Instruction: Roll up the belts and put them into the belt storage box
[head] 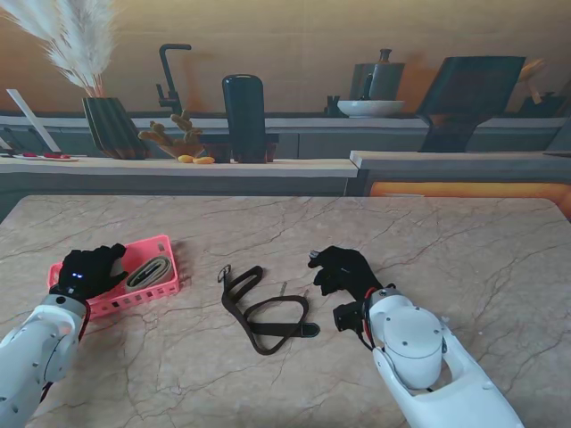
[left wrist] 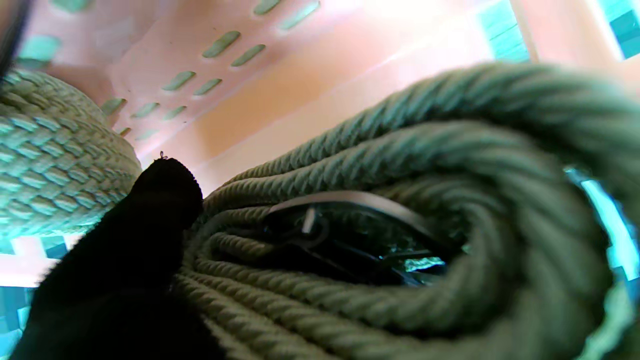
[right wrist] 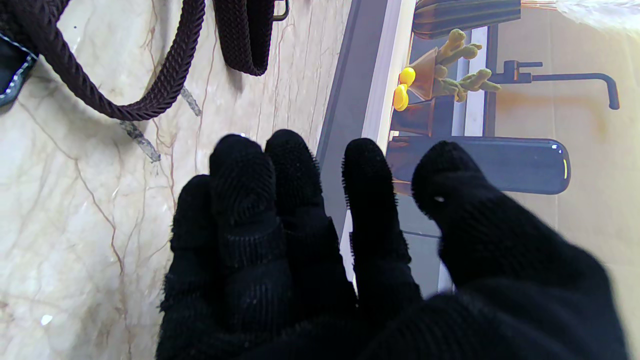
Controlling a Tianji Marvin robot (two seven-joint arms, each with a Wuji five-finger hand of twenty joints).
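Observation:
A pink slotted storage box stands at the table's left, its wall filling the left wrist view. A rolled olive-green woven belt lies inside it, seen very close as a coil. My black-gloved left hand hangs over the box's left part. One of its fingertips rests against the roll and the other fingers are hidden. A dark brown belt lies loose and looped on the table's middle. My right hand sits just right of it, fingers apart, holding nothing.
The marble table runs wide to the right and toward me. Behind its far edge a counter carries a dark cylinder, a vase of feathers, a faucet and a white bowl.

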